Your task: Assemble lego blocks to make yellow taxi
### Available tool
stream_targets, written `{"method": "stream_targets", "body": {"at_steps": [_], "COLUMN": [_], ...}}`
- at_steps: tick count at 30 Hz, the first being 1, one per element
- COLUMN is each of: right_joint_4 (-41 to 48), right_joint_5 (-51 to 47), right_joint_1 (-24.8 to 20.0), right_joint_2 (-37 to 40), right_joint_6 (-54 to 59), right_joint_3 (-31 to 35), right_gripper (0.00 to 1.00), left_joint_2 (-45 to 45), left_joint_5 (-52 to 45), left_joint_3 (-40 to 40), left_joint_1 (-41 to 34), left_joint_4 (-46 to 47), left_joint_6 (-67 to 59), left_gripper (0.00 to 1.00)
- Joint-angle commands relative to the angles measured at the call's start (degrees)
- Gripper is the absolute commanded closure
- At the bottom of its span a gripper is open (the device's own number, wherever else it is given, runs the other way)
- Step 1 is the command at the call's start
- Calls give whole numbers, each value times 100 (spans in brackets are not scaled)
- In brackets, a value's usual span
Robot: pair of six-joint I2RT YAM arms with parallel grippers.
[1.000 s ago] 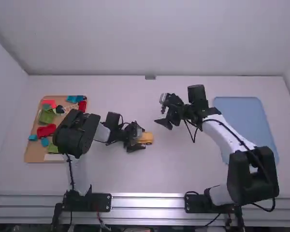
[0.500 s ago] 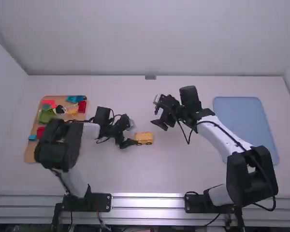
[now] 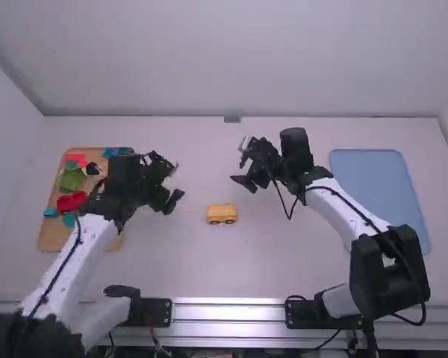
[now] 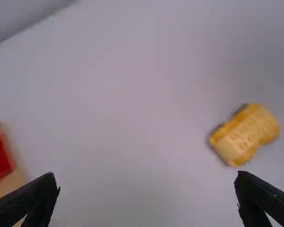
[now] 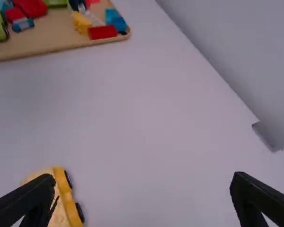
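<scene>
Left claw (image 4: 146,182) is drawn back from yellow car (image 3: 222,214) toward block tray (image 3: 51,237); fingers of it and right claw (image 5: 142,182) are spread; car is placed between both, slightly baseward, its long axis laid left-right

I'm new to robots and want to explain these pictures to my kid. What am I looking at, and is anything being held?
The machine is a pair of robot arms, left and right. The high view looks down from above and behind them. Each wrist view comes from a camera on one arm, with that arm's two black fingers at the bottom edge.

On the white table sits a small yellow toy car. A wooden tray on the left holds coloured blocks; a blue tray lies on the right. Both grippers are open, holding nothing.
</scene>
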State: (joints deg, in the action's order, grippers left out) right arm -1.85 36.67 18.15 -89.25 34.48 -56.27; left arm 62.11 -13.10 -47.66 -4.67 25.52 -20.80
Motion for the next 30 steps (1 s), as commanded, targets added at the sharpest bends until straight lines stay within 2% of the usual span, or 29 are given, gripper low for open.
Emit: {"method": "stream_targets", "body": {"at_steps": [1, 2, 6, 7, 11, 15, 19, 23, 30], "right_joint_4": [-103, -142, -136, -122, -210, -535, -975, -1088, -1102], "right_joint_5": [459, 664, 1453, 1897, 3047, 3541, 3703, 3501, 3012], "right_joint_1": [-221, -348, -638, -756, -1075, -1287, -1276, -1126, -831], "right_joint_2": [323, 437, 629, 664, 664, 525, 435, 437, 437], "right_joint_6": [-407, -459, -162, 105, 319, 98, -450, -511, -511], "right_joint_3": [0, 0, 0, 0, 0, -2, 0, 0, 0], "right_gripper": [1, 1, 1, 1, 1, 1, 1, 1, 1], "left_joint_2": [-588, -892, -1408, -1521, -1600, -1377, -894, -229, 846], "left_joint_5": [1543, 2076, 2999, 3241, 3580, 3901, 4129, 4175, 5434], "left_joint_3": [-168, -249, -516, -684, -1296, -1891, -2535, -3296, -4583], "left_joint_1": [20, 17, 17, 17, 17, 17, 20, 17, 24], "left_joint_4": [197, 382, 1012, 1338, 2190, 2850, 3499, 4162, 6199], "left_joint_6": [1784, 2457, 3432, 3687, 4216, 4658, 5139, 5386, 7141], "left_gripper": [1, 1, 1, 1, 1, 1, 1, 1, 1]}}
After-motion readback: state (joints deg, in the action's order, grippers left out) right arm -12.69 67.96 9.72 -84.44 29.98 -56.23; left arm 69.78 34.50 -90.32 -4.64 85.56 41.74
